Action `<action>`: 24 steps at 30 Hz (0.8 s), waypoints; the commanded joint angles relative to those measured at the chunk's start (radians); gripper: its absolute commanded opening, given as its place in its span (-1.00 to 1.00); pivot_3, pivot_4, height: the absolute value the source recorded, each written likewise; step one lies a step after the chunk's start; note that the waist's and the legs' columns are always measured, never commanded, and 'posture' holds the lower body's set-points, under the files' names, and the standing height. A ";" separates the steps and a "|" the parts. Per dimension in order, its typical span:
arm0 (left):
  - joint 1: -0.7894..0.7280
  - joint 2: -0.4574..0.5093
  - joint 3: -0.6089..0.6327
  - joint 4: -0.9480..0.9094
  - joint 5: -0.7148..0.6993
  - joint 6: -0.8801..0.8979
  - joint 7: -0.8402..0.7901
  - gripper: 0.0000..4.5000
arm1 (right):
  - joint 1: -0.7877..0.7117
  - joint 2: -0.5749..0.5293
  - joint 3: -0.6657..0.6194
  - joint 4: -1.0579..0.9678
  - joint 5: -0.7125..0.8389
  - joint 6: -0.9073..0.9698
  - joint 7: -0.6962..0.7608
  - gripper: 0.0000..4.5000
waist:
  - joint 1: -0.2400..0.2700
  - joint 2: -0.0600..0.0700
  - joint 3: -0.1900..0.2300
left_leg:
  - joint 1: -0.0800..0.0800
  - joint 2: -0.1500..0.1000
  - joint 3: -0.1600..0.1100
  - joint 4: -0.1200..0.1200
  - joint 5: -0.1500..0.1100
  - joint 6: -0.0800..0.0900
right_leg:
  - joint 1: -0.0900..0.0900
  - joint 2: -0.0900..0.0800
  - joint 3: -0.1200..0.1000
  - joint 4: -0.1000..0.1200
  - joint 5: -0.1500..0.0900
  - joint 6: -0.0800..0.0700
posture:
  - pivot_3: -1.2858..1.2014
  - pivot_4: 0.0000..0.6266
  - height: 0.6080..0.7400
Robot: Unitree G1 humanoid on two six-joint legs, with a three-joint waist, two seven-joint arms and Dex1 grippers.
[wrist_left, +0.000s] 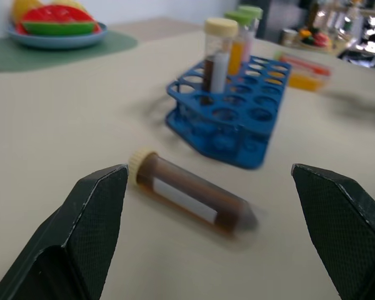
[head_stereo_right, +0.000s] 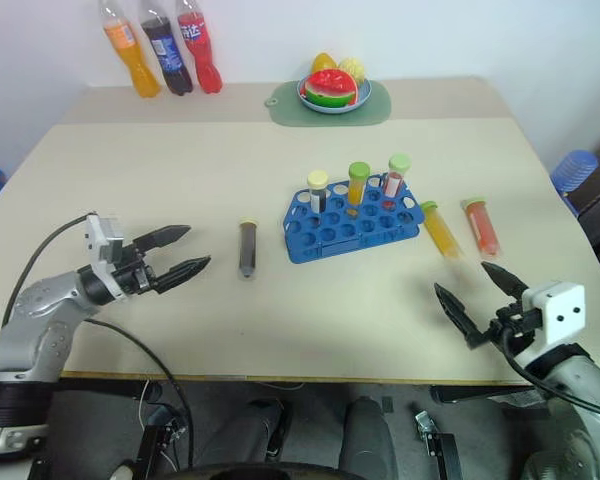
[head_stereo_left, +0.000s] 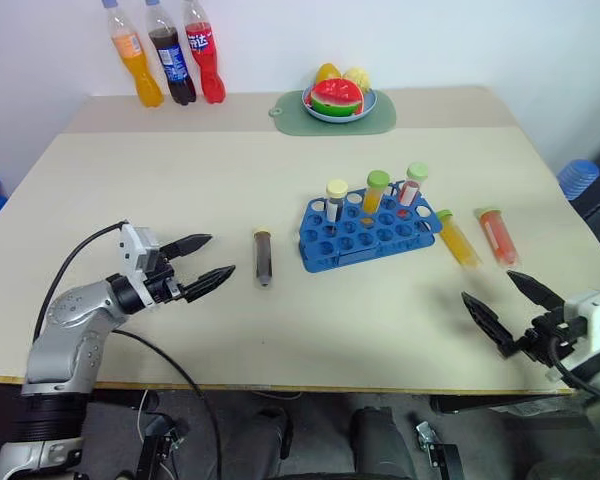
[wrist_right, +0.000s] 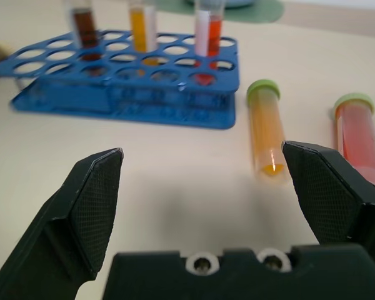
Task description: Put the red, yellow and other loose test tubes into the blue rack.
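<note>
The blue rack (head_stereo_left: 370, 228) stands right of the table's middle, with three capped tubes upright in its far row. A dark brown tube (head_stereo_left: 264, 256) with a pale cap lies flat to the rack's left. My left gripper (head_stereo_left: 220, 255) is open, level with that tube and a short way to its left, pointing at it without touching. A yellow tube (head_stereo_left: 458, 240) and a red tube (head_stereo_left: 499, 236), both green-capped, lie side by side just right of the rack. My right gripper (head_stereo_left: 488, 286) is open near the front edge, short of those two tubes (wrist_right: 266, 128).
Three soda bottles (head_stereo_left: 170, 65) stand at the table's back left. A blue plate of fruit (head_stereo_left: 340, 100) sits on a green mat at the back centre. A blue stool-like object (head_stereo_left: 578, 177) stands off the table's right side.
</note>
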 commanded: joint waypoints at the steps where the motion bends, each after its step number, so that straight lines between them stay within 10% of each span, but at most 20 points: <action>1: 0.011 0.039 0.002 -0.028 -0.002 0.016 -0.053 0.91 | 0.003 -0.028 -0.051 -0.035 0.037 0.031 0.025 1.00 | -0.002 0.000 0.000 | 0.000 0.000 0.001 0.000 0.000 0.000 | 0.000 0.000 0.001 0.000 0.000 0.000 | 0.03 -0.52 1.00; 13: -0.058 0.061 -0.046 -0.085 -0.033 0.102 -0.155 0.91 | -0.217 -0.162 -0.016 0.080 -0.010 0.184 -0.002 1.00 | -0.001 -0.003 0.005 | 0.000 0.001 0.012 0.000 -0.002 0.003 | -0.004 0.000 0.009 -0.001 0.002 0.003 | 0.03 -0.52 1.00; 24: -0.115 -0.006 -0.157 -0.188 0.007 0.097 -0.119 0.91 | -0.981 -0.349 0.323 0.655 -0.091 0.680 -0.032 1.00 | -0.006 -0.002 0.007 | -0.006 0.003 0.016 0.000 -0.002 0.004 | -0.011 0.002 0.012 -0.003 0.003 0.002 | 0.03 -0.52 1.00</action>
